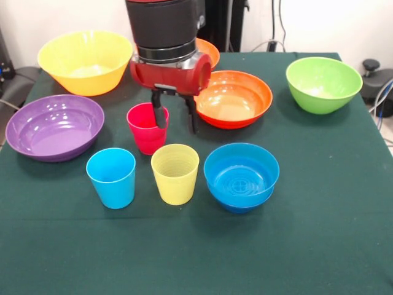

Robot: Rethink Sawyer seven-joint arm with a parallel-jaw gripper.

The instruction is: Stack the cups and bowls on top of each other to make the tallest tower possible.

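claw over the red-pink cup's rim

the gripper [175,114] hangs open and empty, one finger above and in front of the red-pink cup [146,130], the other outside toward the orange bowl [233,98]; the cup stands upright just below-left, the yellow cup [175,174] and light blue cup [112,177] nearer the front.

Around the table: cloth, wall and cables

A dark green cloth [319,233] covers the table [184,270] from edge to edge, smooth apart from faint creases. Behind it stands a pale wall [319,24], with thin dark cables [277,27] hanging down it (where they end cannot be told). A black round-topped object [376,77] sits past the cloth's right edge, and more dark gear [18,80] shows beyond the left edge, too cut off to identify
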